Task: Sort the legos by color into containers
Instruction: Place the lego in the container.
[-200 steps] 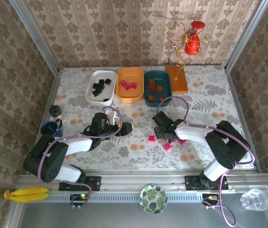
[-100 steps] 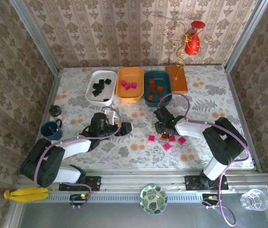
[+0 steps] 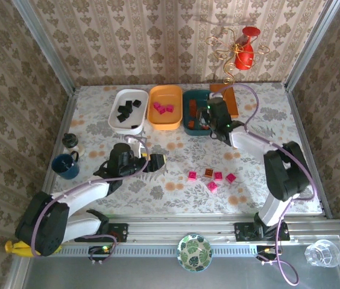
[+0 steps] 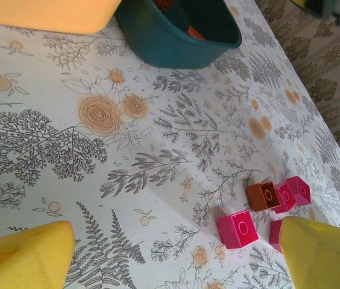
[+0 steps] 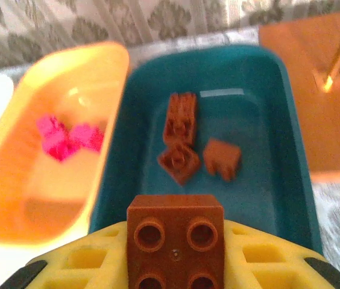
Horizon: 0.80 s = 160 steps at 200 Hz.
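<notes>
Five loose bricks [image 3: 212, 187] lie toward the bench's near edge from above; the right tool [image 3: 209, 114] hangs over the teal tray [image 3: 186, 117] at the far edge. Left wrist: the left tool [image 4: 176, 253] gapes empty near them. Right wrist: its tool clamps a brown brick [image 5: 175, 232], light, hard, likely slick, by flat sides; a board [image 5: 302, 90] sits just beside the tray.

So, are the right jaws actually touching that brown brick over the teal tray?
Touching. The right wrist view shows the brown brick pinched between the yellow jaws, above the teal tray.
</notes>
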Tool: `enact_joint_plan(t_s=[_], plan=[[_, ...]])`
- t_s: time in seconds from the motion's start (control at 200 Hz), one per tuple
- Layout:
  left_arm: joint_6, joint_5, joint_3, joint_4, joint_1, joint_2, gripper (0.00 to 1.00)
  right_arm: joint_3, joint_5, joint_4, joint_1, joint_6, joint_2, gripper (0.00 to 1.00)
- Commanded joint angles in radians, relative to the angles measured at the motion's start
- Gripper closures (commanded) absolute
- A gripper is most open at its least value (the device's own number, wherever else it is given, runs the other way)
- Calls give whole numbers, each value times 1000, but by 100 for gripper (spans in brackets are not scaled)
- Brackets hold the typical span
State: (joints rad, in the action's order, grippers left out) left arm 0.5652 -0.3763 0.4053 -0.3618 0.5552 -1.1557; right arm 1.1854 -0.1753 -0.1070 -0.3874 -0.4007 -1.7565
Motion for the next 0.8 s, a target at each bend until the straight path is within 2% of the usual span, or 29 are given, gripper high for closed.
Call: enact_joint_plan(t_s=[0.0, 0.09, 0.19, 0.305, 0.405, 0.55, 0.675, 0.795], plan=[[-28, 26, -14, 58, 3, 59, 11, 126, -5, 3, 28, -55, -141, 65], [-30, 25, -9, 86, 4, 100, 11, 274, -40, 44, 43, -57, -252, 64], [-35, 34, -5, 121, 5, 139, 11, 430, -98, 124, 46, -22, -344, 58], [-39, 31, 2, 150, 7, 169, 10, 486, -106, 176, 37, 24, -349, 41], [-60, 37, 5, 172, 8, 172, 10, 393, -135, 169, 9, 66, -253, 31], [-82, 26, 24, 197, 8, 163, 9, 113, -110, 222, -63, 94, -14, 24], [-115, 15, 33, 219, 9, 149, 9, -146, -134, 358, -164, 58, 195, 21], [-141, -33, 39, 214, 17, 128, 9, -314, -187, 515, -263, -31, 345, 18]])
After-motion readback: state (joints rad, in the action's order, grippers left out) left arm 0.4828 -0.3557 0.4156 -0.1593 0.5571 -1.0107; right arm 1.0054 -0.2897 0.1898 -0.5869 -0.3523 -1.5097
